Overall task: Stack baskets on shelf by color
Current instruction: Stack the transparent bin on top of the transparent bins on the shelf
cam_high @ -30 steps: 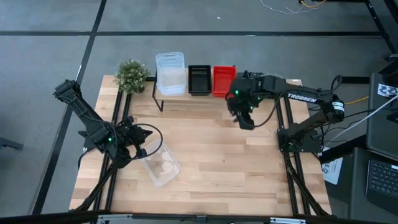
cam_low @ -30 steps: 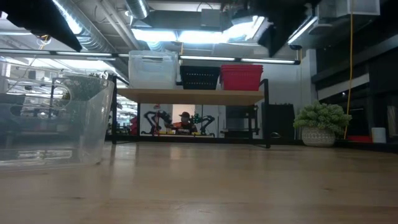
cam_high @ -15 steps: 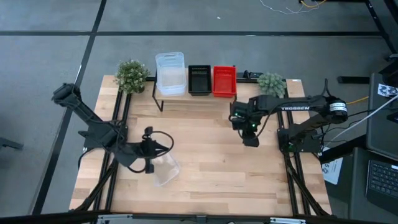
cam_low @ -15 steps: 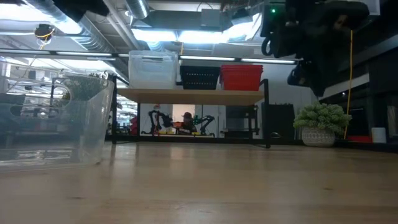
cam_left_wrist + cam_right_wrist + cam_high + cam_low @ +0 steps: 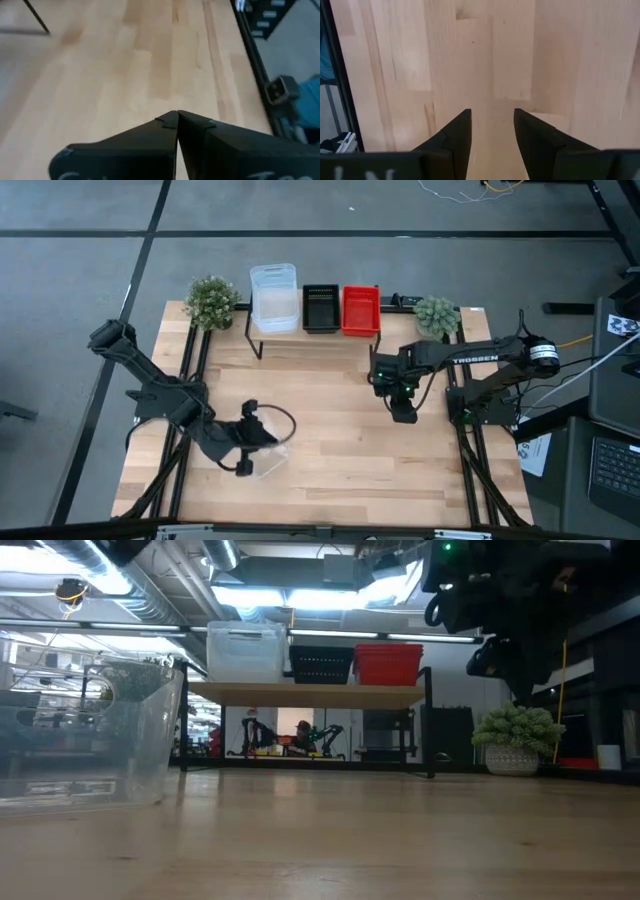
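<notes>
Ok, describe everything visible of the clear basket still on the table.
The clear basket is a translucent, smooth-walled plastic bin, apparently empty. It sits on the wooden tabletop near the front left, turned at an angle to the table's edges. The left gripper, shut, is over it from above; contact cannot be confirmed.

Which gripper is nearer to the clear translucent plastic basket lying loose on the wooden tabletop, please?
The left. The left gripper hangs right over the clear translucent plastic basket, fingers shut. The right gripper hovers well off toward the table's right side, fingers open.
</notes>
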Controlling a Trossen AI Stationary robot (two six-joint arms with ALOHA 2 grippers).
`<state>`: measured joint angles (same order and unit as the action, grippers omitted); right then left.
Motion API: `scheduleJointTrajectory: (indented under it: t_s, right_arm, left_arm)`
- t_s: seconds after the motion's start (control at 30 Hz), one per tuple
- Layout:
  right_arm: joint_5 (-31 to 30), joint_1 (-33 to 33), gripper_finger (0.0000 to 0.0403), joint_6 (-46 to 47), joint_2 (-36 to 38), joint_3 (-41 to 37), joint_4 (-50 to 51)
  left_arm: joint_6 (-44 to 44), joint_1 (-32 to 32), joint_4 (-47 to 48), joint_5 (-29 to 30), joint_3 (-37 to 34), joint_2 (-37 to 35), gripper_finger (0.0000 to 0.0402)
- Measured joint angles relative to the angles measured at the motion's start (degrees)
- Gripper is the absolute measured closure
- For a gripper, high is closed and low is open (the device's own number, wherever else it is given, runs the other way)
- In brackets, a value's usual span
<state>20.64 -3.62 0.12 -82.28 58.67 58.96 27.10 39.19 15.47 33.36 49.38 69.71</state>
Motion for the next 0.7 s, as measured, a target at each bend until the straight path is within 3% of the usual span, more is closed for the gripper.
scheduleJointTrajectory:
  t_s: [0.13, 0.27, 0.47, 0.7]
  right_arm:
    - [-0.6, 0.1, 0.0257, 0.1, 0.0, 0.0, -0.3]
    - [-4.2, 0.1, 0.0257, 0.1, 0.0, 0.0, -1.3]
    - [-9.1, 0.1, 0.0257, 1.2, 0.0, 0.0, -1.2]
    - [-9.1, 0.1, 0.0257, -0.4, 0.0, 0.0, -1.1]
  left_arm:
    - [11.7, 0.5, 8.9, -3.9, 7.1, 5.3, 0.0394]
    - [20.1, 0.3, 12.9, -8.8, 11.6, 10.4, 0.0359]
    - [28.7, -0.2, 13.1, -13.0, 13.1, 16.0, 0.0308]
    - [35.3, -0.6, 12.8, -18.2, 13.1, 21.4, 0.0304]
